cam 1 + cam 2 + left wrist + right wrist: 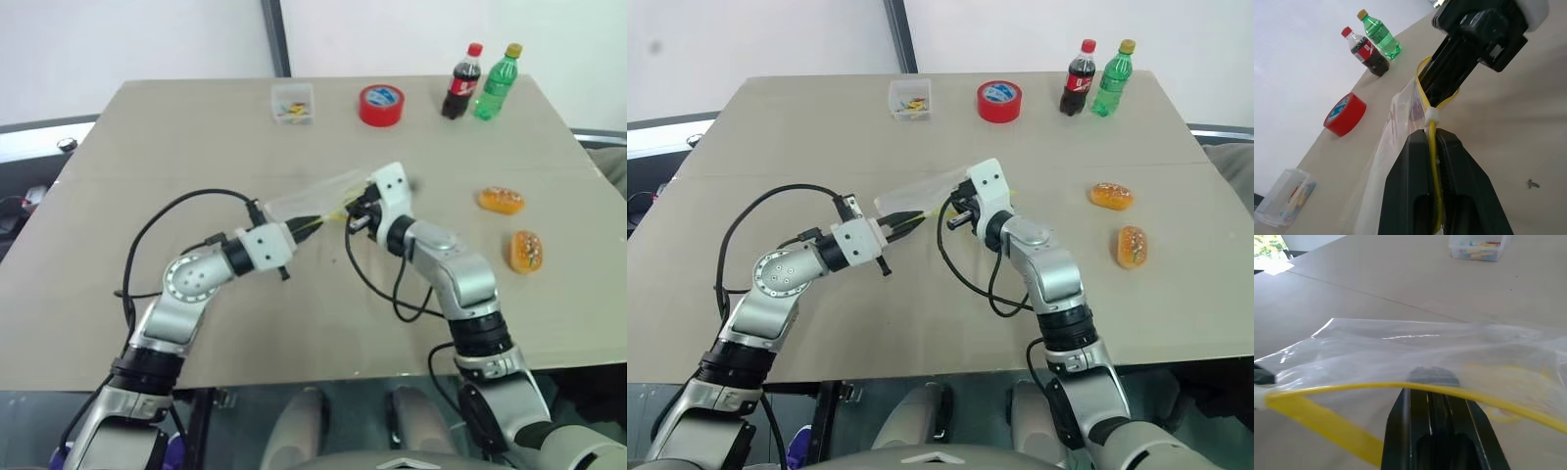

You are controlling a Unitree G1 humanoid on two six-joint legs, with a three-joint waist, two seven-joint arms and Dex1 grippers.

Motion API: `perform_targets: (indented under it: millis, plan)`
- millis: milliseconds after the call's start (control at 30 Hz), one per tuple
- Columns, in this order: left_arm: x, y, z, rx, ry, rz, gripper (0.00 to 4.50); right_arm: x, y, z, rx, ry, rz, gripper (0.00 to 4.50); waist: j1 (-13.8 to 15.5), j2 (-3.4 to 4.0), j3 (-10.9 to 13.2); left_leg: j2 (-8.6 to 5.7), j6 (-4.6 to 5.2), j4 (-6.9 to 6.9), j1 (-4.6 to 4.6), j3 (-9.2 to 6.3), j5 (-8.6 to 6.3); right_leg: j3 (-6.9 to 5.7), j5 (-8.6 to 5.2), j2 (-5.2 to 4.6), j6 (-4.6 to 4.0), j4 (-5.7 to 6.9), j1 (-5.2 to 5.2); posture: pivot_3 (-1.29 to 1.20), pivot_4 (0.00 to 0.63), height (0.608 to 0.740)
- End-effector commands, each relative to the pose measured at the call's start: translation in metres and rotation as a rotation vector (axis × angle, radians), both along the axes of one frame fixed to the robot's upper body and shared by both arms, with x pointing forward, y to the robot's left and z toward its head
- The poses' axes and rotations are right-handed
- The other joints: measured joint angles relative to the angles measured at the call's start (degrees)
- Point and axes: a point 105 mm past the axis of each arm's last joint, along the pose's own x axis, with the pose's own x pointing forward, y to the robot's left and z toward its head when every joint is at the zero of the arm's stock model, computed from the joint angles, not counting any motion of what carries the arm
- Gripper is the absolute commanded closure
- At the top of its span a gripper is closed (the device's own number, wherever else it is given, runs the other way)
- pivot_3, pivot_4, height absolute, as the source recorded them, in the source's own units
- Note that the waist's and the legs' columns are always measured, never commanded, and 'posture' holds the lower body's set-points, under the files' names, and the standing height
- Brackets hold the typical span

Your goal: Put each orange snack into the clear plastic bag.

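Note:
The clear plastic bag hangs just above the middle of the table, stretched between both grippers. My left gripper is shut on the bag's yellow strip, coming in from the left. My right gripper is shut and poked into the bag's yellow-edged mouth from the right, close to the left one. The bag's crinkly body trails away towards the far side. Two orange snacks lie on the table to the right of my right arm, one farther back and one nearer.
Along the far edge of the table stand a small clear box of coloured bits, a red tape roll, a cola bottle and a green bottle. Black cables loop from both wrists over the table.

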Motion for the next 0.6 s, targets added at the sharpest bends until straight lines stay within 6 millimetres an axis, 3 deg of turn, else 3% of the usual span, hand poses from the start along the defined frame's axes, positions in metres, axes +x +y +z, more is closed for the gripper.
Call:
perform_targets:
  millis: [33,200,300,367,500,567,600]
  plan:
    - [-0.007,-0.003,0.017,-0.056,-0.027,-0.045,4.5,0.005,-0.003,0.014,-0.211,-0.303,-0.017,4.44,0.1,0.0,0.0,0.0,0.0,0.0,0.0,0.01,0.0,0.0,0.0,0.0,0.0,-0.01,0.0,0.0,0.15,0.74]
    - [-0.008,0.003,0.016,-0.063,0.061,-0.097,4.5,-0.003,-0.004,0.012,-0.64,-0.785,0.1,4.44,0.0,0.0,0.0,-0.02,-0.01,0.01,0.0,0.07,0.0,0.02,-0.01,0.0,0.01,-0.01,-0.03,0.0,0.15,0.74]
    - [-0.007,0.006,0.016,-0.058,0.093,-0.116,4.5,-0.004,-0.007,0.003,-0.762,-0.873,0.174,4.44,-0.2,-0.01,0.0,0.0,-0.01,0.0,0.0,0.16,0.01,0.11,-0.01,0.04,0.01,0.04,-0.1,0.0,0.15,0.74]
    - [-0.007,0.006,0.015,-0.057,0.103,-0.124,4.5,-0.003,-0.008,-0.003,-0.799,-0.875,0.206,3.92,-0.2,-0.02,0.0,0.02,-0.01,0.0,0.01,0.19,0.01,0.15,-0.01,0.06,0.01,0.07,-0.11,0.0,0.15,0.74]
    - [-0.005,0.008,0.014,-0.062,0.106,-0.107,4.5,-0.003,-0.009,-0.007,-0.825,-0.883,0.221,2.06,-0.1,-0.03,0.0,0.03,-0.01,0.01,-0.01,0.2,0.01,0.17,-0.01,0.06,0.01,0.05,-0.11,0.0,0.15,0.74]
    - [-0.003,0.009,0.014,-0.063,0.101,-0.094,4.5,-0.003,-0.011,-0.007,-0.84,-0.895,0.209,1.51,0.0,-0.03,0.0,0.03,-0.01,0.02,-0.02,0.2,0.01,0.18,-0.01,0.05,0.01,0.05,-0.11,0.0,0.15,0.74]
    - [-0.001,0.01,0.014,-0.062,0.099,-0.087,4.5,-0.003,-0.013,-0.005,-0.845,-0.908,0.198,0.83,0.0,-0.03,0.0,0.03,-0.01,0.02,-0.02,0.19,0.01,0.18,-0.01,0.05,0.01,0.05,-0.11,0.0,0.15,0.74]
